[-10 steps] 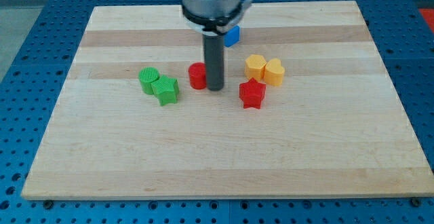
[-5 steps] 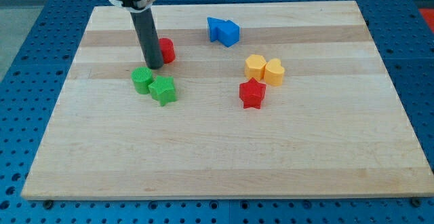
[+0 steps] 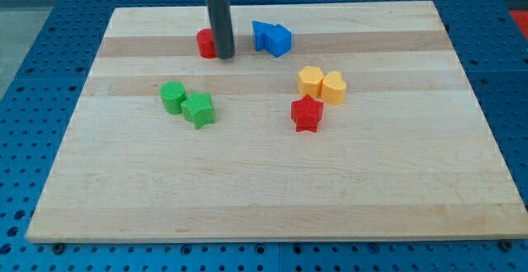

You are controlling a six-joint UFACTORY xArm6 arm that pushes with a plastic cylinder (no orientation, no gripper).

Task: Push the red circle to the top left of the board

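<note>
The red circle (image 3: 205,43) is a short red cylinder lying on the wooden board (image 3: 264,181), near the view's top, left of centre. My tip (image 3: 224,57) touches the board right against the circle's right side, and the dark rod rises from it out of the view's top, hiding the circle's right edge.
Two blue blocks (image 3: 272,38) sit just right of my tip. A green circle (image 3: 172,96) and a green star (image 3: 199,109) lie below-left. A yellow pair (image 3: 322,84) and a red star (image 3: 306,114) lie right of centre.
The red circle has moved from the board's middle up towards the view's top. My tip swung from the circle's right to its left and back to its right.
</note>
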